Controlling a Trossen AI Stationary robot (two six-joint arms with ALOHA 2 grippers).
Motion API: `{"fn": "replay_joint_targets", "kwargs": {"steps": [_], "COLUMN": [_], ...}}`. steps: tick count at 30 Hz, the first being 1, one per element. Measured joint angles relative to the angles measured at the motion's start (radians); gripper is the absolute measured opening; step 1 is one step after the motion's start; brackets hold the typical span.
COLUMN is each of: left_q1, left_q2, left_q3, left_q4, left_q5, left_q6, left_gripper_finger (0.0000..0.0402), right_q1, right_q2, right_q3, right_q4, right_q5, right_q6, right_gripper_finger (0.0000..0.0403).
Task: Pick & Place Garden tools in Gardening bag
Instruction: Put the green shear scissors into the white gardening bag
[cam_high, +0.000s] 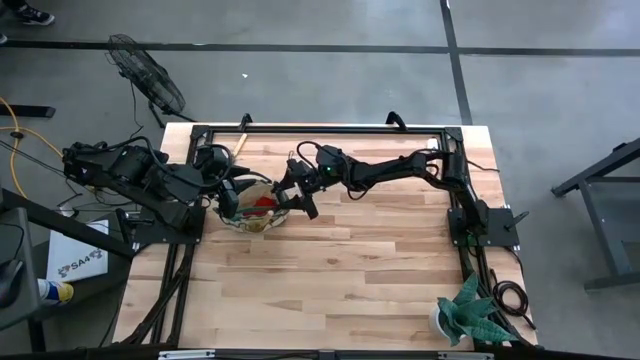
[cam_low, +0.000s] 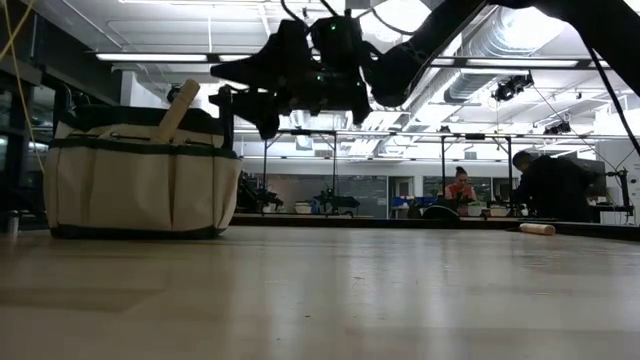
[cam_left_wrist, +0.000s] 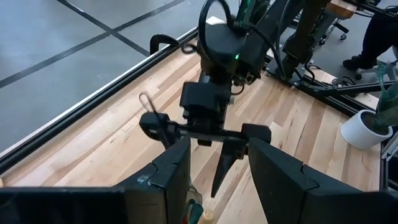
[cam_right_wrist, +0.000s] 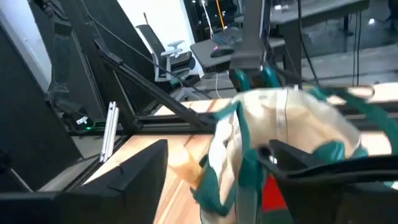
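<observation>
The right tool (cam_high: 298, 196) hangs just beside the gardening bag (cam_high: 256, 208), its fingers spread wide and holding nothing. The left tool (cam_high: 224, 196) sits at the bag's opposite rim, jaws partly parted; whether it pinches the fabric I cannot tell. The task looks nearly done: a wooden-handled tool still lies loose on the tabletop (cam_high: 350, 260). The beige, green-trimmed bag stands upright near the tabletop's left rear, holding a red item (cam_high: 262, 205) and a wooden handle (cam_low: 175, 112).

I see pale varnished wood table (cam_high: 350, 260), smooth; gardening bag (cam_low: 140, 180) soft matt beige cloth, green fabric trim; wooden handle (cam_low: 176, 110) inside; grippers matt black plastic
</observation>
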Motion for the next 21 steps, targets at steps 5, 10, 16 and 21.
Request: {"fn": "replay_joint_targets", "kwargs": {"steps": [5,10,16,21], "left_q1": [0.000,0.000,0.000,0.000], "left_q2": [0.000,0.000,0.000,0.000], "left_q3": [0.000,0.000,0.000,0.000], "left_q4": [0.004,0.004,0.003,0.003], "left_q5": [0.015,0.015,0.015,0.017], "left_q6": [0.000,0.000,0.000,0.000], "left_gripper_finger": [0.0157,0.0157,0.0157,0.0157], "right_q1": [0.000,0.000,0.002,0.002], "right_q2": [-0.041,-0.060,-0.060,-0.104], "right_q3": [0.000,0.000,0.000,0.000], "right_q4": [-0.072,-0.124,-0.194,-0.268], "right_q5": [0.031,0.045,0.053,0.093], "right_q6": [-0.070,-0.087,-0.111,-0.157], "right_gripper_finger": [0.0283,0.0284,0.0284,0.0284]}}
